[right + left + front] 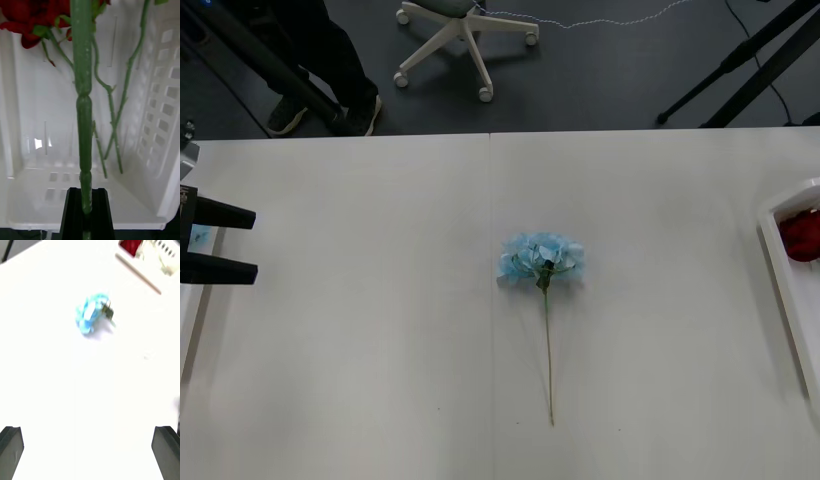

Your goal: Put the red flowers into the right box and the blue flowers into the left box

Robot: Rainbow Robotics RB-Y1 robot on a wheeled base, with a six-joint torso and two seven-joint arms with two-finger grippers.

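At the box [161, 93], right end effector [87, 198] pinches a cropped red flower [84, 123].

The table [380, 330] was smooth, matt white. The right box [33, 112] was glossy white plastic. The blue flower [542, 258] had crinkled, cloth-like petals. The red flower's stem [84, 123] looked like dull, faintly speckled green plastic.

Blue flower [542, 258] on table [380, 350], left hand [254, 243] parted

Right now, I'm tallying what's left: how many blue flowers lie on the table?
1: the blue flower lies at the middle of the table. Others may be hidden in the left box.
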